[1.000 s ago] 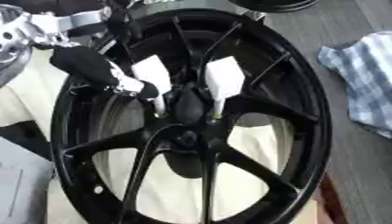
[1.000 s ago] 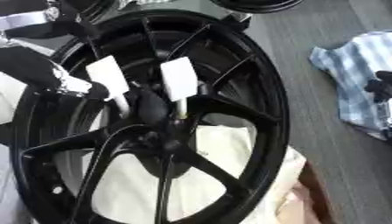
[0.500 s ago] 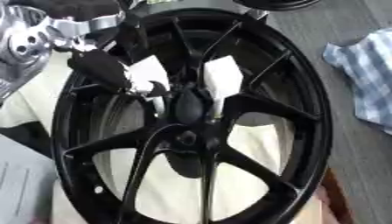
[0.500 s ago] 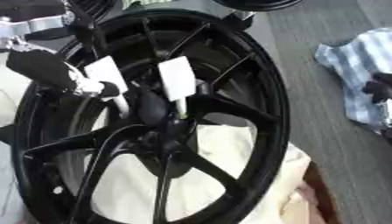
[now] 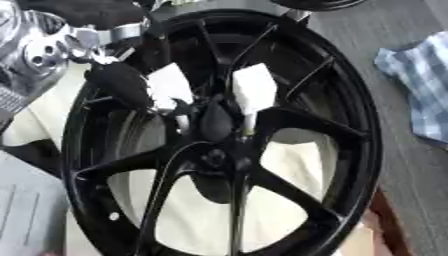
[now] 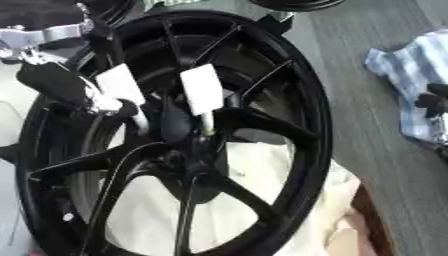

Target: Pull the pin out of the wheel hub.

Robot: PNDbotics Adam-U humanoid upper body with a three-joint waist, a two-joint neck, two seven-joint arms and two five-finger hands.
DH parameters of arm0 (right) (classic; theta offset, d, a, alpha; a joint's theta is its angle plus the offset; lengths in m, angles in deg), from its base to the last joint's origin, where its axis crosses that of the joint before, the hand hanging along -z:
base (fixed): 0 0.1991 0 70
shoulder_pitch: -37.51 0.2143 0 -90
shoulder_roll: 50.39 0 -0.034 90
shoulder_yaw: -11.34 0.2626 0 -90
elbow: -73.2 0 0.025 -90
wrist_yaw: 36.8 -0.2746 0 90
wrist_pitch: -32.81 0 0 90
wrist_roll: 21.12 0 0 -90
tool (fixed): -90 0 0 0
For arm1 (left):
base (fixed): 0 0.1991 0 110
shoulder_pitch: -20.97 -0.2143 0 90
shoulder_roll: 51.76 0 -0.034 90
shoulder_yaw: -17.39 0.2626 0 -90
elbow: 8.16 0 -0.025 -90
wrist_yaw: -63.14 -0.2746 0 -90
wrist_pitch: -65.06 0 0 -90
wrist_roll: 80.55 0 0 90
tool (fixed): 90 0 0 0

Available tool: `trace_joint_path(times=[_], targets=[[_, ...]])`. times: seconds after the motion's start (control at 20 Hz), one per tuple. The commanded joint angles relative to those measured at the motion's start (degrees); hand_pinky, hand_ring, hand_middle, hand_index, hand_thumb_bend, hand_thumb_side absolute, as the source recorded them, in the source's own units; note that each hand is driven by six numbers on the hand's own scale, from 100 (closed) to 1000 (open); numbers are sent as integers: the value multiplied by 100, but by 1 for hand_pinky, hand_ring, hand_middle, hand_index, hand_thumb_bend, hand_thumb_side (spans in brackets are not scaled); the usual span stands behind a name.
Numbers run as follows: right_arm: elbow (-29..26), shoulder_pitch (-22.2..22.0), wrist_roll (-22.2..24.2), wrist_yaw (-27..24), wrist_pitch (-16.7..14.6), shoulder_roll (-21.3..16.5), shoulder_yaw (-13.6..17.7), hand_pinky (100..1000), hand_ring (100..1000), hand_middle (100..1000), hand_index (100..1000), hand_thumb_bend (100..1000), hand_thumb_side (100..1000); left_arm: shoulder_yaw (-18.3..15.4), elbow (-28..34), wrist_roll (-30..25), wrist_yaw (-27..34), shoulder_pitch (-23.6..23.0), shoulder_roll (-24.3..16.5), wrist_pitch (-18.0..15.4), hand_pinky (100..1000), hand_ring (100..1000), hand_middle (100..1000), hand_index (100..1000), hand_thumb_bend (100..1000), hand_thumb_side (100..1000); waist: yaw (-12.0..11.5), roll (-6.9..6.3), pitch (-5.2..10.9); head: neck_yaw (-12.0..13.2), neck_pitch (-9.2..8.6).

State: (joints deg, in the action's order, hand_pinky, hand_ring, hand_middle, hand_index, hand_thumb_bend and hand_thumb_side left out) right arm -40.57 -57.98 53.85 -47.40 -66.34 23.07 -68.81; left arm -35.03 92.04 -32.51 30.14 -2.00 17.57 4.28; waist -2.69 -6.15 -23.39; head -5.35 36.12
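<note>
A large black spoked wheel hub [image 5: 324, 115] lies tilted on a cream cloth. Two pins with white flag-like tags stand near its centre boss: a left pin [image 5: 168, 85] and a right pin [image 5: 253, 90]. Both stems still reach down into the hub. My left hand [image 5: 121, 84], black with a silver wrist, comes in from the upper left. Its fingers and thumb are curled against the lower part of the left pin's tag and stem. The contact itself is dark and partly hidden. The right pin stands untouched. My right hand shows only at the right edge of the right eye view.
A blue-and-white checked cloth [image 5: 420, 85] lies on the grey table at the right, with my dark right hand over it in the right eye view. Another dark wheel [image 6: 297, 4] sits at the far edge. A grey flat object [image 5: 26, 210] lies at the lower left.
My left hand has shifted a little right and down, closing in on the left pin. Both pins stay in the hub. The picture has also shifted slightly.
</note>
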Motion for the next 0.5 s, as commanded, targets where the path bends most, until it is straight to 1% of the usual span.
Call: trace_joint_path(times=[0.05,0.1,0.3,0.5], targets=[[-82,32,-13,6,30,-144,37,981,829,611,787,100,589,-32,11,-1001,-53,114,-61,948,822,706,507,686,573,475,-26,24,138,29,-29],[-82,35,-16,3,31,-147,38,981,830,611,787,100,589,-28,7,-1001,-54,117,-58,945,818,701,499,678,559,464,-35,22,138,32,-28],[-82,54,-14,-7,30,-160,35,981,829,611,787,100,590,-10,-1,-1001,-40,129,-28,936,811,691,491,671,564,472,-49,16,135,52,-27],[-82,71,3,-9,54,-157,22,981,829,611,787,100,594,18,-17,-1001,40,155,27,919,814,697,502,686,560,477,-36,15,124,88,-40]])
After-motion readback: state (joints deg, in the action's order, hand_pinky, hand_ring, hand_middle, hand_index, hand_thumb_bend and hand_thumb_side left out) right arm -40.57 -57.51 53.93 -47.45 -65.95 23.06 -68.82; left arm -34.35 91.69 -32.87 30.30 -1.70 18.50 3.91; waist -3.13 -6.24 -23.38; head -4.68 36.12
